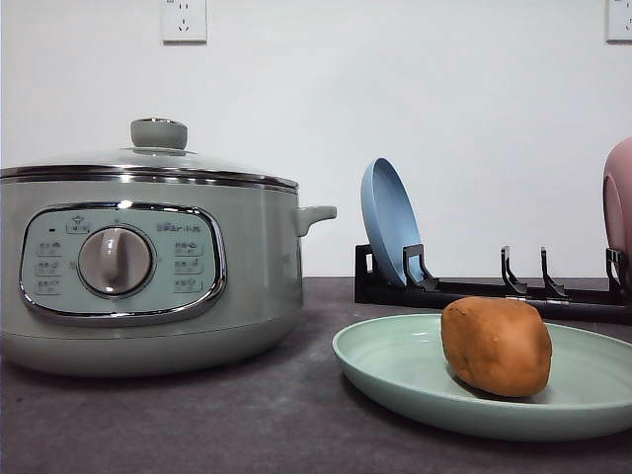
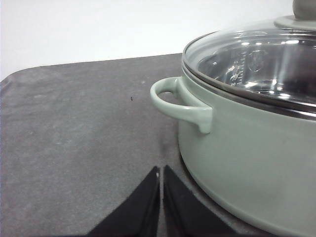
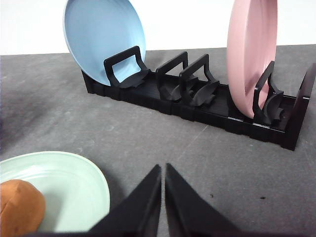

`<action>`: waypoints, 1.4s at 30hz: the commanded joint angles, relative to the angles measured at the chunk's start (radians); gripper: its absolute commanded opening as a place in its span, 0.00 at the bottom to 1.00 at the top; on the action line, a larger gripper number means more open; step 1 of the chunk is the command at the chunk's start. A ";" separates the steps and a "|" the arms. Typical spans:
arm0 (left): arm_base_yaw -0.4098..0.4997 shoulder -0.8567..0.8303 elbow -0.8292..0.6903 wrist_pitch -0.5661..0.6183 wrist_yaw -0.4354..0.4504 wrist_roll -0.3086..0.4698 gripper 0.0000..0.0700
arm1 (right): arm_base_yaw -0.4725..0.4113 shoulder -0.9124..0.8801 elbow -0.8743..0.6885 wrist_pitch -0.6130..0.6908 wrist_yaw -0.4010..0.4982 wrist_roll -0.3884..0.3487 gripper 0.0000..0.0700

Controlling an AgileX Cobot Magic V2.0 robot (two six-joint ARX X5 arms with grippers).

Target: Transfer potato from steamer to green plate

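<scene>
The orange-brown potato lies on the green plate at the front right of the table; the right wrist view shows the potato on the plate too. The steamer stands at the left with its glass lid on, and its side handle shows in the left wrist view of the steamer. My left gripper is shut and empty, low over the table beside the steamer's handle. My right gripper is shut and empty, beside the plate and in front of the rack.
A black dish rack stands behind the plate, holding a blue plate upright at its left end and a pink plate at its right. The dark grey table has bare room beside the steamer. A white wall stands behind.
</scene>
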 commanded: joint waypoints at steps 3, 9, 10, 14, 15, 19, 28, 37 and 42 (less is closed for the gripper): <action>0.003 -0.002 -0.021 -0.009 -0.002 -0.002 0.00 | 0.001 -0.002 -0.005 0.003 0.000 -0.005 0.00; 0.003 -0.002 -0.021 -0.009 -0.002 -0.002 0.00 | 0.001 -0.002 -0.005 0.003 0.000 -0.005 0.00; 0.003 -0.002 -0.021 -0.009 -0.002 -0.002 0.00 | 0.001 -0.002 -0.005 0.003 0.000 -0.005 0.00; 0.003 -0.002 -0.021 -0.009 -0.002 -0.002 0.00 | 0.001 -0.002 -0.005 0.003 0.001 -0.005 0.00; 0.003 -0.002 -0.021 -0.009 -0.002 -0.002 0.00 | 0.001 -0.002 -0.005 0.003 0.000 -0.005 0.00; 0.003 -0.002 -0.021 -0.009 -0.002 -0.002 0.00 | 0.001 -0.002 -0.005 0.003 0.000 -0.005 0.00; 0.003 -0.002 -0.021 -0.009 -0.002 -0.002 0.00 | 0.001 -0.002 -0.005 0.003 0.000 -0.005 0.00; 0.003 -0.002 -0.021 -0.009 -0.002 -0.002 0.00 | 0.001 -0.002 -0.005 0.003 0.000 -0.005 0.00; 0.003 -0.002 -0.021 -0.009 -0.002 -0.002 0.00 | 0.001 -0.002 -0.005 0.003 0.001 -0.005 0.00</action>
